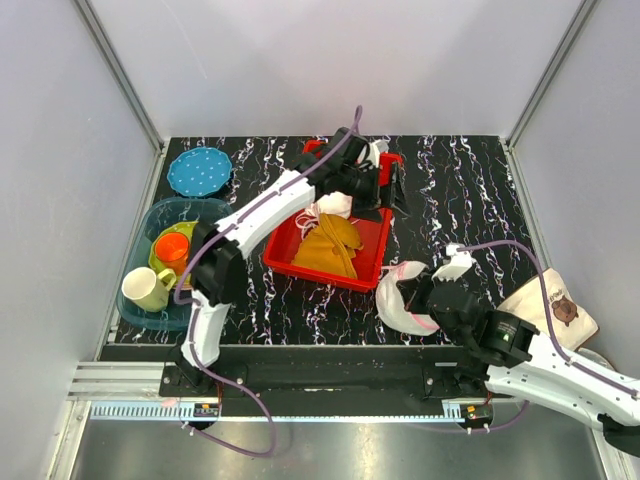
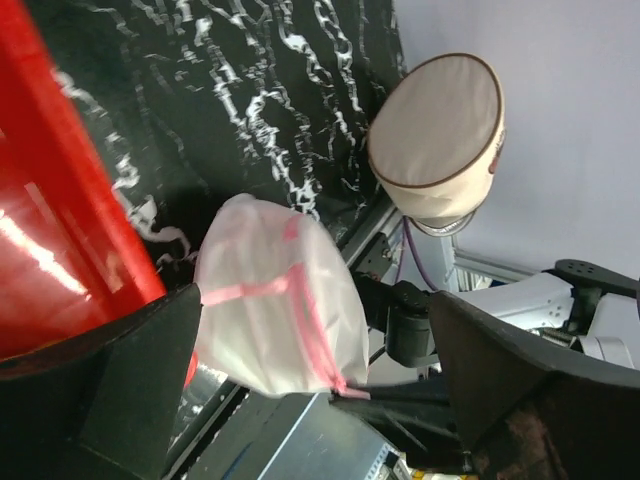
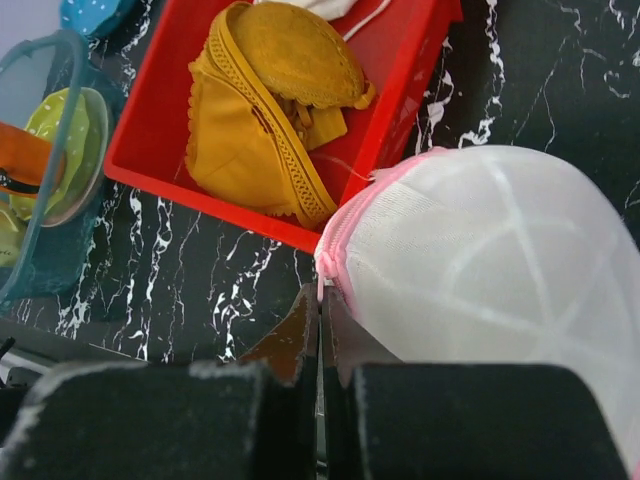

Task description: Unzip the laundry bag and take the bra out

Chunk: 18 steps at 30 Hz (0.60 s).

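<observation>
Overhead, a black, white-veined marble-pattern table [image 1: 470, 190] carries the white left arm [image 1: 265, 210] and right arm [image 1: 545, 365]; only this view shows both at once. The left gripper [image 1: 366, 184] hangs over the far end of a glossy red plastic tray [image 1: 372, 262]. Its wrist camera shows the 2 black fingers [image 2: 130, 390] spread wide with nothing between them.

That camera looks across to the round white mesh laundry bag [image 2: 275, 300], which stands upright with its pink zipper band running down to the right gripper [image 1: 428, 302]. Only the right wrist view shows the grip up close. There the fingers [image 3: 300, 340] press together on the pink edging of the domed, fine-mesh pouch, at the table's near right, just outside the tray.

In the tray lie a crumpled mustard-yellow cloth [image 3: 260, 90] with scalloped trim and, just beside it under the left gripper, the soft white bra [image 1: 333, 206], partly hidden. A clear teal bin [image 1: 150, 215] holds a cream mug [image 1: 145, 288] and an orange cup [image 1: 172, 248]. A round beige pouch [image 2: 440, 130] and a blue dotted plate [image 1: 198, 170] sit at opposite sides.
</observation>
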### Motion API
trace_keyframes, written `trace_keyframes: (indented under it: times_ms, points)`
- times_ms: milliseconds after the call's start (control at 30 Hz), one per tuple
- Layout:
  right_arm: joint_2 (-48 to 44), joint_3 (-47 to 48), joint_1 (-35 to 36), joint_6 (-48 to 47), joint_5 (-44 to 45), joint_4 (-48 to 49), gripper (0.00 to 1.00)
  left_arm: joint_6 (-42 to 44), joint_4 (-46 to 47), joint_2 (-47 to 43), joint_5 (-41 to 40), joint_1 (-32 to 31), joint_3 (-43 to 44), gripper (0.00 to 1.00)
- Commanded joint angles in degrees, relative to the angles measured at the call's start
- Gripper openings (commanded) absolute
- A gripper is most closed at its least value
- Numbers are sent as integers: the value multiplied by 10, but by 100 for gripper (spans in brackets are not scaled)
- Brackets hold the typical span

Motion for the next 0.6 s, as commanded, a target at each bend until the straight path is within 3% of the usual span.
trace_keyframes:
  times_ms: [0,167,267,567]
  points:
    - [-6,-10,-1,49,29,12,0,3,-3,-135,-79,11,-59,98]
    - [-21,-19,-1,51,27,12,0,-90,127,-241,-39,10,-294,91]
    - [-25,-22,-1,51,21,13,0,-126,186,-272,-17,4,-365,91]
    - [-42,-45,-1,59,-42,8,0,-151,235,-192,45,-41,-352,88]
